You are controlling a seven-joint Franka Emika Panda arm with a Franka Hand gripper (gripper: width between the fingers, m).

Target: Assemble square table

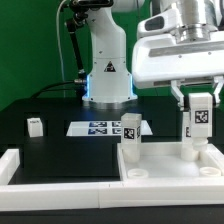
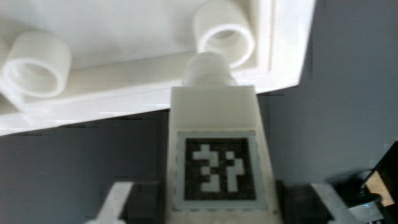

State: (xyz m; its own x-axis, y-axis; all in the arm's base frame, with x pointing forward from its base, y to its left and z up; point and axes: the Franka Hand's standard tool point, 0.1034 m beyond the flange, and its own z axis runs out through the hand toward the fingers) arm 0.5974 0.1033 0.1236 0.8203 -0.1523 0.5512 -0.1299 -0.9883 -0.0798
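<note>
Above corner socket (image 2: 228, 40) of square tabletop (image 1: 160, 172): aligning leg post (image 2: 214, 150) pinched in gripper (image 1: 200, 104); next probably needing lowering, then screwing in.

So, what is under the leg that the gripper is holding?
The leg is held by the gripper over a corner of the white table top, near a round socket. The leg's tip covers part of the socket's rim; what lies beneath the table top is hidden.

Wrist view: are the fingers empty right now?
No, a white rectangular plastic leg post with a black-and-white tag sits clamped between the fingers.
</note>
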